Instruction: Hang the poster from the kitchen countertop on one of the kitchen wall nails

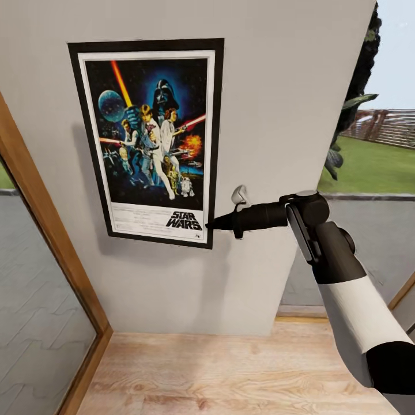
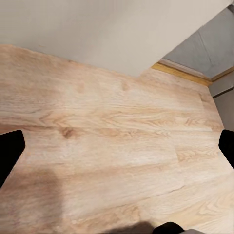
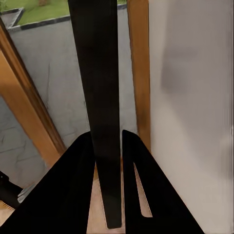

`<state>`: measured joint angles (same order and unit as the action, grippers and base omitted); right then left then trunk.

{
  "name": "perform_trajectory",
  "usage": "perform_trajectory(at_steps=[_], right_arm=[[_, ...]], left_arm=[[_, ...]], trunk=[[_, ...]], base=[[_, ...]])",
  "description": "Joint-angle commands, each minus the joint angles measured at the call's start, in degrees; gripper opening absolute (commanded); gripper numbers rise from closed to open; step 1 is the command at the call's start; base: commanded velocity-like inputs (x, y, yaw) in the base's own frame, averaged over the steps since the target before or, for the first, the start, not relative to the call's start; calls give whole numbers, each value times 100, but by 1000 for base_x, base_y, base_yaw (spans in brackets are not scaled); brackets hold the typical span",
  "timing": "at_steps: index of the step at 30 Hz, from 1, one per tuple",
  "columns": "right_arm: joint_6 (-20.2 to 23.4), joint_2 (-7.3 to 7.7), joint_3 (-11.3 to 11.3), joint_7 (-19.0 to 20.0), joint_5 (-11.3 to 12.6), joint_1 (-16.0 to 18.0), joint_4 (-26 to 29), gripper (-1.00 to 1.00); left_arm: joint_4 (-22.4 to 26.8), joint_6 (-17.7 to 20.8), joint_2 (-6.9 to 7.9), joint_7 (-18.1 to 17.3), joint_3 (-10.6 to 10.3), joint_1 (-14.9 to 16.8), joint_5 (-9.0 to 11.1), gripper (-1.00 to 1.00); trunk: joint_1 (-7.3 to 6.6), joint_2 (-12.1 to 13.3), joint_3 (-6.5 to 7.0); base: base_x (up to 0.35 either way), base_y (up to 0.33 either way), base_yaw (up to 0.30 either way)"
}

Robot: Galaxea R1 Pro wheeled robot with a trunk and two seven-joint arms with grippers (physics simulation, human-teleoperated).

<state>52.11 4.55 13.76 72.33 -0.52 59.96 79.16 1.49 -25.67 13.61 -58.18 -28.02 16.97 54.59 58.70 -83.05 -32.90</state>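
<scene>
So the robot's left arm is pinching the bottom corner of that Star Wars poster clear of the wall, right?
Not the left: it is the right arm. In the head view the right gripper pinches the poster at its bottom corner, clear of the wall.

One upright rectangular Star Wars poster with a thin black frame and white border. One small grey part of the right gripper, at the poster's four o'clock. One black two-fingered right pincer. One grey-white wall. One pale wooden plank floor.
</scene>
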Motion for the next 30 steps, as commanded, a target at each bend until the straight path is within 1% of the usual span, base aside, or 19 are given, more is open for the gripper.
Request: perform_trajectory(at_steps=[1,4,12,18,30], right_arm=[[54,2,4,18,1,6,2,-100],[54,2,4,18,0,6,3,-100],[54,2,4,18,0,7,3,-100],[54,2,4,18,0,7,3,-100],[54,2,4,11,0,7,3,-100]], left_arm=[[0,-26,1,-9,-47,2,43,100],[0,-26,1,-9,-46,2,43,100],[-1,-26,1,-9,-47,4,43,100],[-2,-26,1,-9,-46,2,43,100],[0,-26,1,-9,-46,-1,43,100]], trunk=[[3,-3,-6],[3,-3,-6],[3,-3,-6],[3,-3,-6],[3,-3,-6]], base=[[317,113,0],[268,96,0],[79,18,0],[206,1,0],[21,0,0]])
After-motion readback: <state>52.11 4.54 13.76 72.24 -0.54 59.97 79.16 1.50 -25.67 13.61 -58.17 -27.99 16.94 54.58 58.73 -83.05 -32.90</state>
